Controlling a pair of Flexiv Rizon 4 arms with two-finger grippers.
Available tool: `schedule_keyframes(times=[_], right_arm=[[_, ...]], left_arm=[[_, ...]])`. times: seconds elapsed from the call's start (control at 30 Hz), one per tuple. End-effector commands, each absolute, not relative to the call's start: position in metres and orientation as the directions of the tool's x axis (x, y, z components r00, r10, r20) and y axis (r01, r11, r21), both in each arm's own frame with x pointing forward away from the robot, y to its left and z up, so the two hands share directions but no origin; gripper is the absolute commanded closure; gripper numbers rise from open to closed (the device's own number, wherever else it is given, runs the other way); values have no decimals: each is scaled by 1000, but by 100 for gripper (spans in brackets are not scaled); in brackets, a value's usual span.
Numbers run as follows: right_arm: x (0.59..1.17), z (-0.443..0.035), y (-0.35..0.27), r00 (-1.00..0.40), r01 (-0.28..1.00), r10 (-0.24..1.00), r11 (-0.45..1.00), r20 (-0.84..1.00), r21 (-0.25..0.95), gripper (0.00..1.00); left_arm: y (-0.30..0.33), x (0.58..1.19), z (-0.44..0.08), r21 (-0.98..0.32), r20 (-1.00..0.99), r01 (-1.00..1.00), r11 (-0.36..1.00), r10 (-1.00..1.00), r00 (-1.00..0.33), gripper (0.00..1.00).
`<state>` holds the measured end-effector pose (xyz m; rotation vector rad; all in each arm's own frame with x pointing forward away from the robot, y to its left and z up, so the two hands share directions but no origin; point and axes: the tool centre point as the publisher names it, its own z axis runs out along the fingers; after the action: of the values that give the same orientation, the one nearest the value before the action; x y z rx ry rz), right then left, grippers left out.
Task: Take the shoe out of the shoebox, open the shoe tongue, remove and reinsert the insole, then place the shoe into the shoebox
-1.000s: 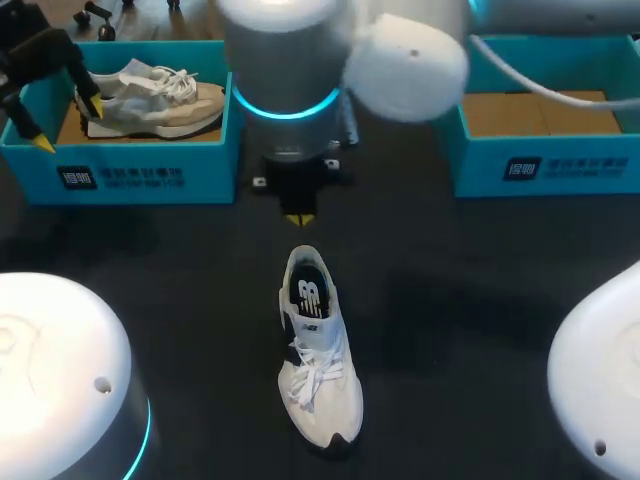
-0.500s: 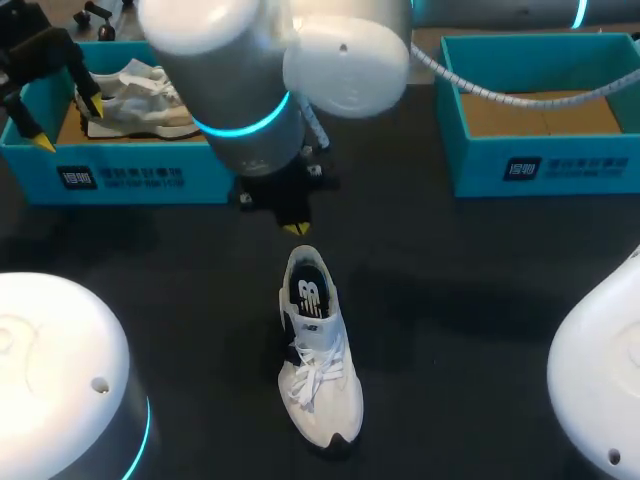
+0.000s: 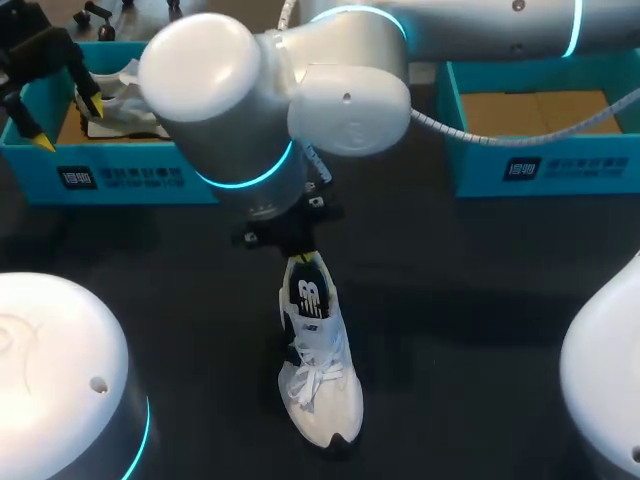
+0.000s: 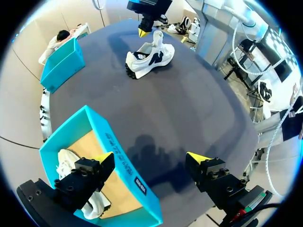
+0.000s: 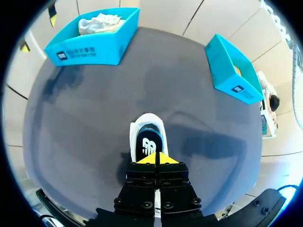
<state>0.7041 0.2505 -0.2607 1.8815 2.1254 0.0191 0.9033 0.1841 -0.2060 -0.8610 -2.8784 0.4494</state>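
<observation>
Standing at the heel of the shoe (image 3: 318, 370), fingers pressed together, the right gripper (image 5: 156, 158) could push it aside and miss the insole (image 5: 148, 144); the left gripper (image 4: 151, 156) had its fingers spread.

desk (image 3: 480, 330): dark, matt, fine-grained top with only a faint sheen. shoe (image 3: 320, 385): white cloth mesh upper, woven cloth laces. insole (image 3: 309, 295): dark, matt, with a white printed mark. left shoebox (image 3: 40, 175) and right shoebox (image 3: 590, 170): teal matt card walls, raw brown card floors. right arm (image 3: 210, 90): satin silver shell, glossy white cap. left tool (image 4: 150, 157) and right tool (image 5: 155, 158): matt black bodies, smooth yellow tips.
</observation>
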Motion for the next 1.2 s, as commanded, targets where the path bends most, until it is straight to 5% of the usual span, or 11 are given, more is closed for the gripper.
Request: schedule_keyframes(times=[0.03, 1.2], right_arm=[[697, -268, 256, 20, 953, 981, 39, -191, 301, 100], [686, -364, 230, -27, 965, 965, 93, -260, 245, 100]], left_arm=[[184, 904, -206, -308, 16, 521, 796, 552, -834, 0], [184, 904, -206, -308, 16, 521, 796, 552, -834, 0]])
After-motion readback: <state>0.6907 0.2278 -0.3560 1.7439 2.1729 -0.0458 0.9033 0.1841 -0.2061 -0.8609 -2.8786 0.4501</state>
